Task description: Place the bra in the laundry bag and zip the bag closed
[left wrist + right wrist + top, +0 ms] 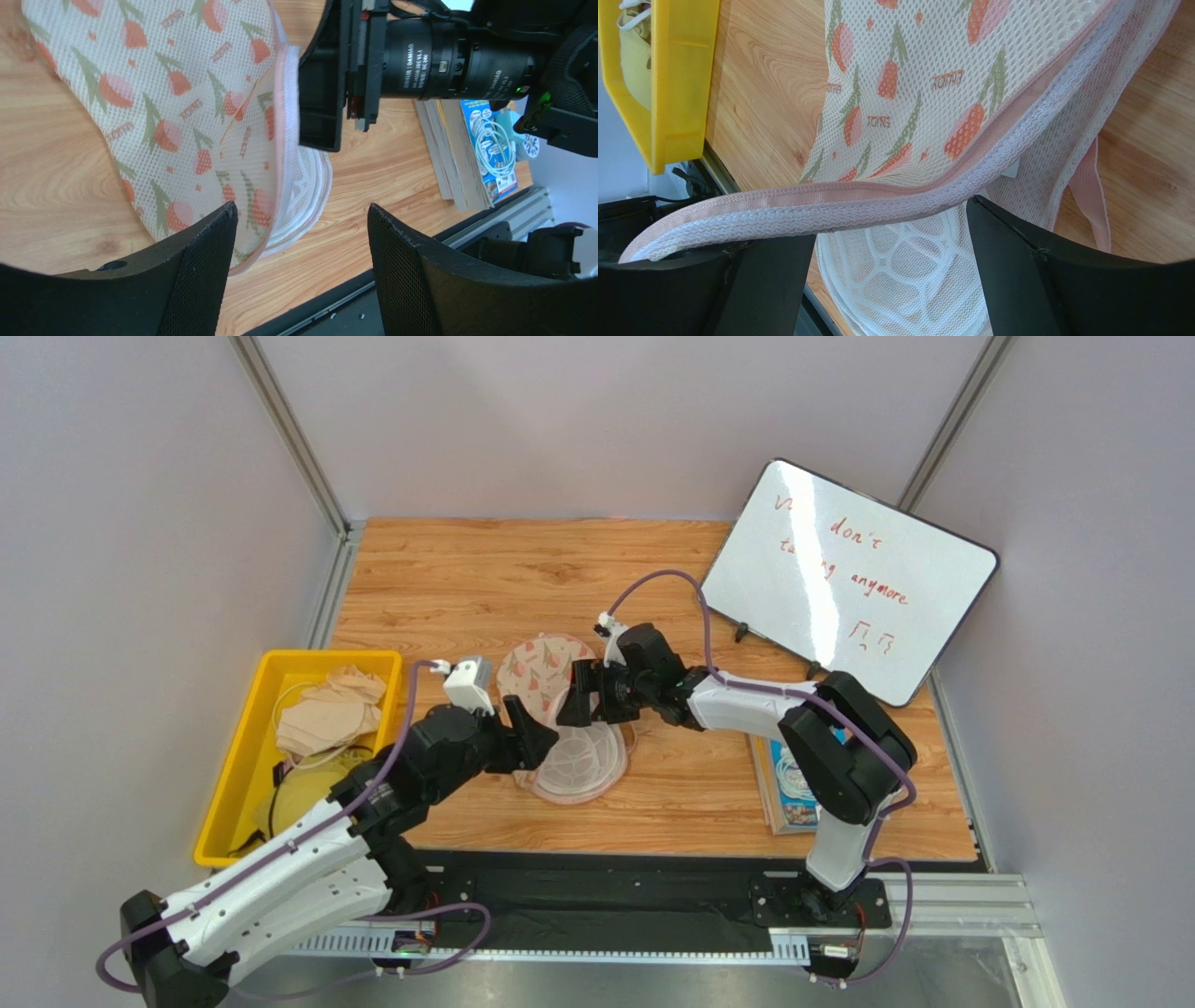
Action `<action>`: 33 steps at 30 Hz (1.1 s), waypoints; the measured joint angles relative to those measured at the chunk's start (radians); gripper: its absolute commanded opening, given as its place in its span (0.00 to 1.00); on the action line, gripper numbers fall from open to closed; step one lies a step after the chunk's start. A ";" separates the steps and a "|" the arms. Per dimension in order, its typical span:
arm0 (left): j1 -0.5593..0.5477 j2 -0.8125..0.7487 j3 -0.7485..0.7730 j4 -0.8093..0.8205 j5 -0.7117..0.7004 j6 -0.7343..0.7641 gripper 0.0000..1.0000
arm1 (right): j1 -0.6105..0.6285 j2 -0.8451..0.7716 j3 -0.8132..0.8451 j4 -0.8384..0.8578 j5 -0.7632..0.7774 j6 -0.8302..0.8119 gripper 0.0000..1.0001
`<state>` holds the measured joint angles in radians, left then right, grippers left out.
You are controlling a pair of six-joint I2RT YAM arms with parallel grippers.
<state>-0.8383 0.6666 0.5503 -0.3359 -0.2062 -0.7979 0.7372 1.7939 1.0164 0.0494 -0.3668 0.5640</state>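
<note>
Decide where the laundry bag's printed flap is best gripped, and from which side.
Probably the pink-trimmed rim of the laundry bag, approached from the open mouth side: that thin edge stands lifted off the white mesh dome, so it can be pinched across both faces.

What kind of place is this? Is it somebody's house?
Probably a robot lab booth, not a house: plain grey partition walls surround a wooden table, two robot arms are bolted at its near edge, and a scribbled whiteboard stands at the right.

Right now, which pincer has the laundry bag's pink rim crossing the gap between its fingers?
The right pincer: the pink rim of the laundry bag crosses its open gap. The left pincer, also open, frames wooden table, the bag beyond its tips.
</note>
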 measured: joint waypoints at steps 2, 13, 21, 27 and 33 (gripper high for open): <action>0.000 0.086 0.092 -0.029 0.003 0.032 0.73 | -0.001 0.000 0.000 0.010 -0.003 0.012 0.83; 0.000 0.401 0.255 -0.120 -0.048 0.106 0.74 | -0.001 -0.006 -0.019 0.040 -0.020 0.035 0.83; 0.040 0.341 0.219 -0.105 -0.060 0.105 0.74 | -0.001 -0.011 -0.040 0.050 -0.034 0.039 0.83; 0.121 0.358 0.199 -0.081 0.008 0.100 0.70 | -0.001 -0.017 -0.052 0.063 -0.039 0.044 0.83; 0.187 0.443 0.199 -0.018 0.118 0.085 0.22 | -0.001 -0.019 -0.053 0.065 -0.044 0.050 0.84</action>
<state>-0.6514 1.1095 0.7490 -0.3542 -0.0883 -0.7128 0.7364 1.7748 0.9630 0.1146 -0.4107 0.6136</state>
